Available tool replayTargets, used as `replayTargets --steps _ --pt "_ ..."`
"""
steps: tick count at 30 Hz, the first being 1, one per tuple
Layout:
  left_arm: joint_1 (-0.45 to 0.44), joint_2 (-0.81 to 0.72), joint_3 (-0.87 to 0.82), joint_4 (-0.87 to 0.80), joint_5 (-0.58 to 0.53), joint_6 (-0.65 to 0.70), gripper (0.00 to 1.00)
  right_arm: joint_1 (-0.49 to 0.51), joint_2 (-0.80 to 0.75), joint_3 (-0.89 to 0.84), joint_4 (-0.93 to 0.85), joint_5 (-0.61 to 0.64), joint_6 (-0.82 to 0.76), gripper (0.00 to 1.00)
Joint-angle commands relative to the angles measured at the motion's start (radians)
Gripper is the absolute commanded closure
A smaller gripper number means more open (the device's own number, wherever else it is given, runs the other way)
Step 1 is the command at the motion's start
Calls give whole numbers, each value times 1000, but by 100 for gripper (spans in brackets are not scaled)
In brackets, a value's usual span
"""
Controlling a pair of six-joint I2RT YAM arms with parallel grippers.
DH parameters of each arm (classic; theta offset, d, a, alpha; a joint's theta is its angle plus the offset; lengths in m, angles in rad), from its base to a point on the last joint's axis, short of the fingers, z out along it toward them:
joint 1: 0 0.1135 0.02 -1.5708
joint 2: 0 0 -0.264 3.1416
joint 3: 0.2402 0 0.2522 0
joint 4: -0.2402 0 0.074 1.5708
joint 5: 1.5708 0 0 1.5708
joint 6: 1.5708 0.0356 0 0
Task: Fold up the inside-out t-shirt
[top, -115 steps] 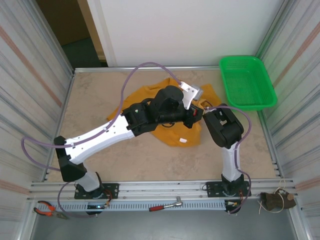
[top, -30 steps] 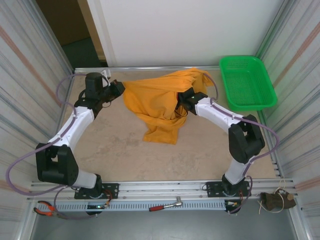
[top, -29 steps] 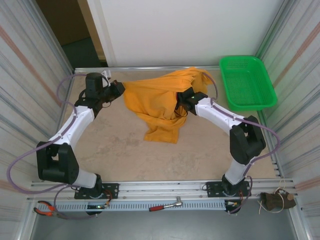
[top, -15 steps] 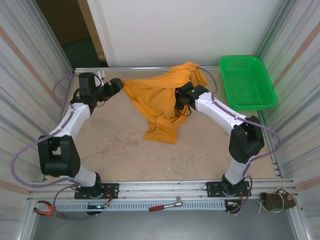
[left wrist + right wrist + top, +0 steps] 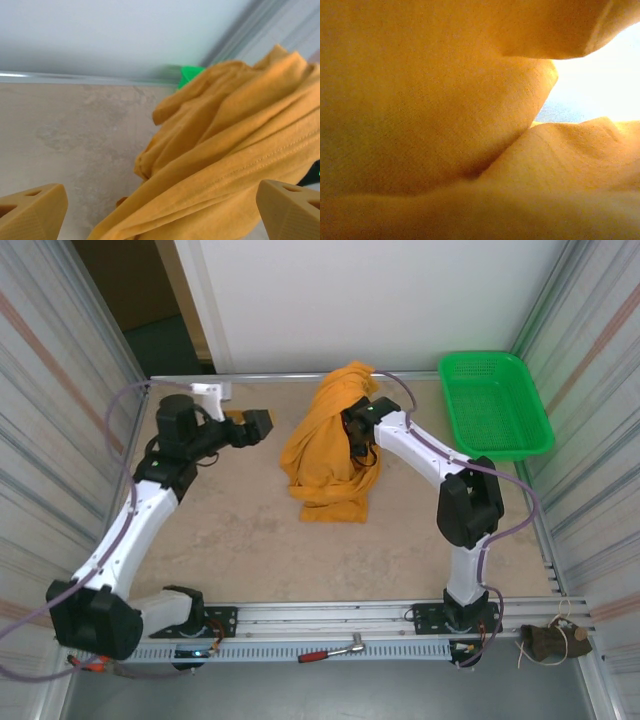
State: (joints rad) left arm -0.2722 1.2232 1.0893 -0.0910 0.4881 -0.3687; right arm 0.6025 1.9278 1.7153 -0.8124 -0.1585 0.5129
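Lying bunched on table (image 5: 240, 525), t-shirt (image 5: 320, 452) outside green basket (image 5: 497, 405).

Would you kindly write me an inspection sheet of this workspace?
Surface: beige table, bare around the shirt.
Job's things: orange t-shirt bunched near the far edge, draped over the right wrist; not folded.
Clutter: green basket, far right corner; pliers and red-handled wrench on the near rail.
Grippers: left gripper open, clear of the shirt; right gripper shut, buried in fabric, apparently gripping it.
Cables: purple cables loop off both arms.
Surroundings: corrugated side walls, white back panel.
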Motion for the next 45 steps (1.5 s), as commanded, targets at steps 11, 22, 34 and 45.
replayTargets --steps 11,22,34,45 --pt "-185 261 119 186 127 43 25 7 5 44 -21 -80 -72 100" --pt "-17 436 224 364 -37 -492 100 45 -81 -158 72 -120 -82 100" --pt "25 573 238 -1 -86 -516 100 14 -263 -43 83 -118 -70 100" --pt "43 402 89 -69 -31 -328 32 -129 -291 151 183 -193 51 100"
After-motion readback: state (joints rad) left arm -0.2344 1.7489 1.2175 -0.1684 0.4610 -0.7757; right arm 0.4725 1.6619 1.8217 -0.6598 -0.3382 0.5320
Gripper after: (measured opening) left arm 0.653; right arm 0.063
